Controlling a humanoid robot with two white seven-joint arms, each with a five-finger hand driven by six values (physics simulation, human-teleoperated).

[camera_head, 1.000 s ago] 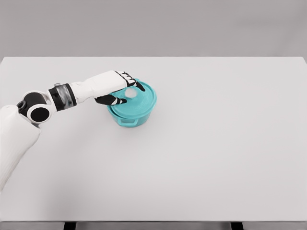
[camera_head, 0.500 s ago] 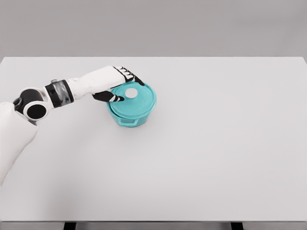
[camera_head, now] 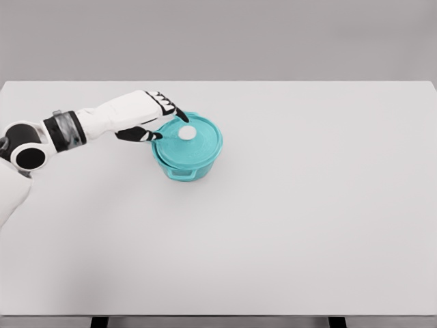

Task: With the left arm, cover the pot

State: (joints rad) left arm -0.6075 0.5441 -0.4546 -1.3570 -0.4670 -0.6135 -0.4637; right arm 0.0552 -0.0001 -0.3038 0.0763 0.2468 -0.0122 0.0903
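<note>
A teal pot (camera_head: 186, 166) stands on the white table, left of the middle. Its teal lid (camera_head: 191, 141) lies flat on top, with a white round knob (camera_head: 186, 132) at its centre. My left hand (camera_head: 166, 121) hovers at the lid's left rim, just left of the knob. Its black-tipped fingers are loosely spread and hold nothing. The white left arm reaches in from the left edge. The right arm is out of view.
The white table (camera_head: 307, 205) stretches wide to the right and front of the pot. Its far edge meets a grey wall; two dark table legs show at the bottom edge.
My left hand has let go of the knob and drawn back to the left, off the lid's centre. The lid stays on the pot and the knob now shows fully.
</note>
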